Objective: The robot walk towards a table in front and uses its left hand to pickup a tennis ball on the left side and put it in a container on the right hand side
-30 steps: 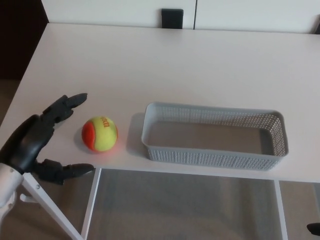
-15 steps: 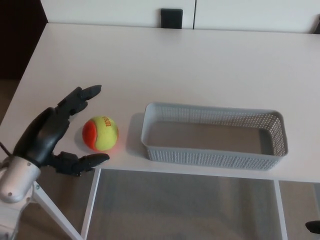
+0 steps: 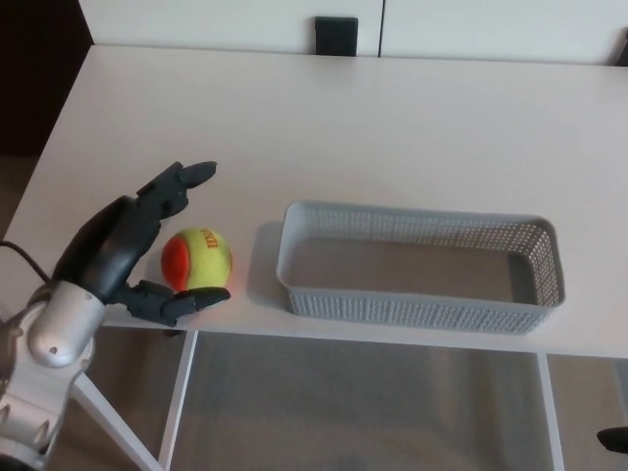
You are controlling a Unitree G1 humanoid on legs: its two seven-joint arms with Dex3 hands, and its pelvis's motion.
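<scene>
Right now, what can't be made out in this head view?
Whether the black left hand touches the yellow-and-orange tennis ball: its thumb overlaps the ball's lower edge.
Lettering on the ball: too small to read.
Near floor strip of the grey perforated plastic basket: hidden by its front wall.
Dark shape at the bottom right corner: cut off by the edge.
Right hand: only a dark tip shown.

The left hand (image 3: 118, 250) sits at the lower left on a silver wrist (image 3: 54, 334), palm turned inward and spread wide. Its fingers (image 3: 182, 182) reach forward and the thumb (image 3: 186, 302) juts out below them. Of the right hand (image 3: 613, 439) only a dark tip shows.
</scene>
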